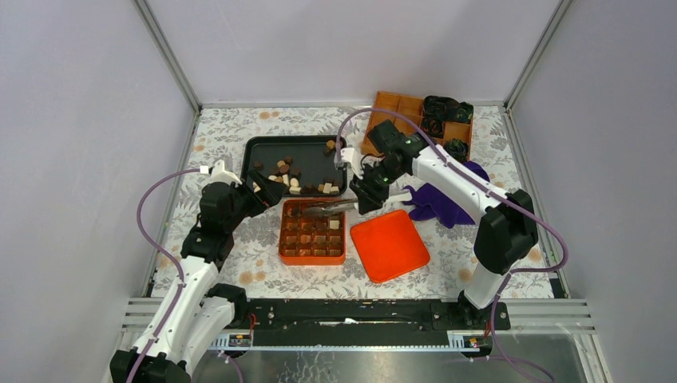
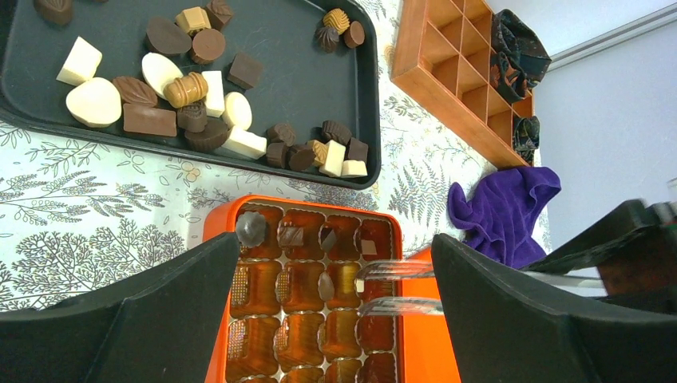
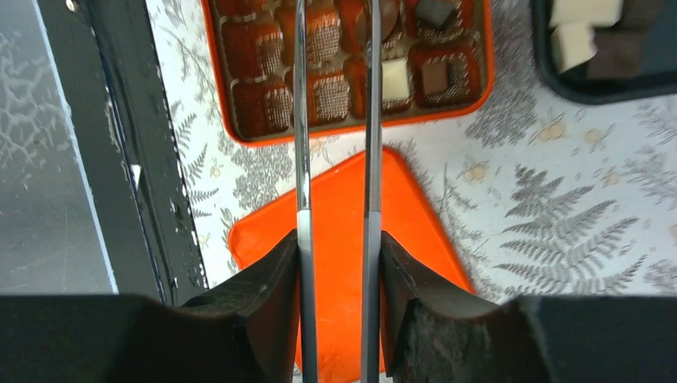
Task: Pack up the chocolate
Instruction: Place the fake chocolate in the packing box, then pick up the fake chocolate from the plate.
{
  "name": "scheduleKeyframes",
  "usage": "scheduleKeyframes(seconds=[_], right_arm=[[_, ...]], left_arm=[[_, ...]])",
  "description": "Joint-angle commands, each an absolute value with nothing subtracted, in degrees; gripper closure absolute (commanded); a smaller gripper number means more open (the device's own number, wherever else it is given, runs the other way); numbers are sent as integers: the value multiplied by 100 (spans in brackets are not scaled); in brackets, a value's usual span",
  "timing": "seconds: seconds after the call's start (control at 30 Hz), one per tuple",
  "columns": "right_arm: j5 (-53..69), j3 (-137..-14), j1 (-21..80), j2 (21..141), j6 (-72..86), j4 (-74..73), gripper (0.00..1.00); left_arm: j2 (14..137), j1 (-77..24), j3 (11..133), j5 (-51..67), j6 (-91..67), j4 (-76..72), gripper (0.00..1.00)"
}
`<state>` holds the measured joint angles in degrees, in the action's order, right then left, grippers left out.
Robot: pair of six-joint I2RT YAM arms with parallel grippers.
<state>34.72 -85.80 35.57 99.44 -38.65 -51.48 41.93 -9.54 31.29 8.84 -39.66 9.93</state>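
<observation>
The right pincer (image 3: 335, 251) squeezes long, thin silver metal tongs (image 3: 302, 120) between its two black fingers (image 3: 263, 279). The tongs reach over a flat orange lid (image 3: 335, 199) to an orange box with brown cups (image 3: 239, 80). A white square chocolate (image 3: 395, 80) sits in one cup, with a brown square chocolate (image 3: 435, 77) just beside it. A black tray (image 3: 575, 86) lies near on the leafy-patterned counter (image 3: 559, 199).
</observation>
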Motion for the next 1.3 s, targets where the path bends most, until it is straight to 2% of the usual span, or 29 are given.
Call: scheduleKeyframes(seconds=[0.0, 0.13, 0.4, 0.77, 1.27], right_arm=[[4125, -9355, 3351, 10024, -3691, -5234, 58], [3993, -9860, 3214, 10323, -3519, -5050, 58], [2773, -10722, 3204, 11345, -3661, -4574, 57], [2435, -11769, 3297, 12572, -3815, -4626, 57], [2363, -12355, 3474, 13229, -3699, -4512, 53]], left_arm=[[4110, -907, 3151, 842, -3873, 880, 1], [4122, -904, 3125, 826, -3852, 879, 1], [4180, -905, 3194, 813, -3773, 910, 1], [4158, -900, 3167, 744, -3752, 951, 1], [4250, -896, 3231, 706, -3712, 965, 2]])
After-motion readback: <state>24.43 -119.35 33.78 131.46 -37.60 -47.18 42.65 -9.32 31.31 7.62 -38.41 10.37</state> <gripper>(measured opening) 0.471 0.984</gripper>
